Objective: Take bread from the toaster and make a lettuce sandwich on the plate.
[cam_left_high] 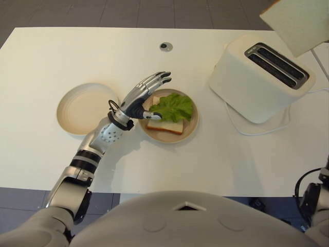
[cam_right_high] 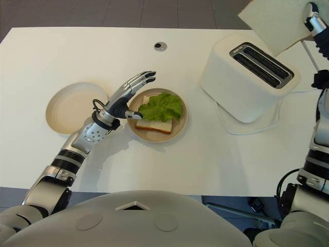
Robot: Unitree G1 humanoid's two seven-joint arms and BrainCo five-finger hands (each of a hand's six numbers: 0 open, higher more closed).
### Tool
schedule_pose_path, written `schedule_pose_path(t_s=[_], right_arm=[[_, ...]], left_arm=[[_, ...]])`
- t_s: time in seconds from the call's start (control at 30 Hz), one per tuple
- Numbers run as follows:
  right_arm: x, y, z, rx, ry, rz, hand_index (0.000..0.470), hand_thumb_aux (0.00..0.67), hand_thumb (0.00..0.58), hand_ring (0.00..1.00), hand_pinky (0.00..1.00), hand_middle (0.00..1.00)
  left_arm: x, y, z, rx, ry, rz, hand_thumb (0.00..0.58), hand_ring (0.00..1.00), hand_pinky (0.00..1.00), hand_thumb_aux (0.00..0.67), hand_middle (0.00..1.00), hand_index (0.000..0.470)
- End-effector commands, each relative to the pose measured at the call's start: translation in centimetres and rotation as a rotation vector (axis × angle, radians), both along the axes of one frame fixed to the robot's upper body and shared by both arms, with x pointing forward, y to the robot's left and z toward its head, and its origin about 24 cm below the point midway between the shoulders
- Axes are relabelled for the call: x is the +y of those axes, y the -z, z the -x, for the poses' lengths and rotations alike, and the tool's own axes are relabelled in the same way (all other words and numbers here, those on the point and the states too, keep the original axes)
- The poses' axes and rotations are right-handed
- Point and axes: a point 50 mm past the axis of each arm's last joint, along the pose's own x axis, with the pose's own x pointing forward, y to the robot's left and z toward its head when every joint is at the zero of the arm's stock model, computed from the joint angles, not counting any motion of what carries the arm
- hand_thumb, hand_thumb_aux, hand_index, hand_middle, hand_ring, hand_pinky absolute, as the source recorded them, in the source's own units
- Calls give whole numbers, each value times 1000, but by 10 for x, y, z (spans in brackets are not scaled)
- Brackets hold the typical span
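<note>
A beige plate (cam_left_high: 190,133) near the table's middle holds a bread slice (cam_left_high: 165,125) with a lettuce leaf (cam_left_high: 172,106) on top. My left hand (cam_left_high: 142,95) hovers at the plate's left rim, fingers spread and holding nothing. A white toaster (cam_left_high: 259,75) stands at the right with both slots dark. Above it, at the top right, a second bread slice (cam_right_high: 272,23) is held in the air by my right hand (cam_right_high: 313,20), which grips its right edge.
A second, bare beige plate (cam_left_high: 85,108) lies left of my left hand. The toaster's white cord (cam_left_high: 257,131) loops on the table in front of it. A small round grommet (cam_left_high: 165,47) sits in the table near the far edge.
</note>
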Motion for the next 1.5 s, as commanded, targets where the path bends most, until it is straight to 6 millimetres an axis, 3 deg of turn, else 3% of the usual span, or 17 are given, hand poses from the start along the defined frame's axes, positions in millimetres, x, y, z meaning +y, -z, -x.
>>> schedule_pose_path(t_s=[0.03, 0.17, 0.33, 0.53, 0.67, 0.8, 0.97, 1.1, 1.13, 1.17, 1.2, 1.27, 1.37, 1.5], right_arm=[[38, 14, -3, 126, -267, -76, 470, 670, 580, 1000, 1000, 1000], [70, 39, -10, 305, -452, -131, 470, 670, 580, 1000, 1000, 1000], [102, 97, -21, 569, -577, -156, 470, 670, 580, 1000, 1000, 1000], [139, 167, -24, 838, -670, -127, 470, 670, 580, 1000, 1000, 1000], [147, 198, -24, 938, -663, -97, 470, 670, 580, 1000, 1000, 1000], [149, 212, -27, 963, -645, -66, 470, 670, 580, 1000, 1000, 1000], [148, 215, -29, 953, -623, -47, 468, 667, 580, 1000, 1000, 1000], [148, 215, -31, 942, -616, -44, 389, 554, 563, 1000, 1000, 1000], [148, 214, -31, 933, -610, -40, 321, 457, 521, 1000, 1000, 1000], [148, 214, -31, 924, -603, -37, 199, 284, 387, 851, 851, 851], [148, 212, -32, 913, -598, -39, 0, 0, 0, 722, 722, 722], [147, 207, -32, 889, -597, -42, 0, 0, 0, 635, 635, 635], [147, 192, -31, 815, -621, -64, 0, 0, 0, 380, 380, 380], [139, 158, -35, 612, -609, -197, 0, 0, 0, 282, 282, 282]], left_arm=[[25, -24, -6, -18, -70, 209, 0, 0, 0, 0, 0, 0], [40, -47, -2, -40, -37, 439, 0, 0, 0, 0, 0, 0], [50, -64, 10, -8, 105, 683, 0, 0, 0, 0, 0, 0], [40, -61, 25, 78, 316, 639, 0, 0, 0, 0, 0, 0], [23, -49, 32, 127, 409, 496, 0, 0, 0, 0, 0, 0], [-2, -2, 36, 240, 402, 6, 0, 0, 0, 0, 0, 0], [-17, 38, 59, 341, 502, -343, 0, 0, 0, 0, 0, 0], [-17, 69, 67, 430, 513, -559, 0, 0, 0, 0, 0, 0], [-17, 73, 68, 438, 517, -574, 0, 0, 0, 0, 0, 0], [-17, 75, 69, 442, 519, -580, 0, 0, 0, 0, 0, 0], [-17, 77, 69, 448, 516, -587, 0, 0, 0, 0, 0, 0], [-16, 81, 69, 458, 506, -604, 0, 0, 0, 0, 0, 0], [-15, 85, 70, 470, 505, -619, 0, 0, 0, 0, 0, 0], [-18, 87, 74, 469, 525, -616, 0, 0, 0, 0, 0, 0]])
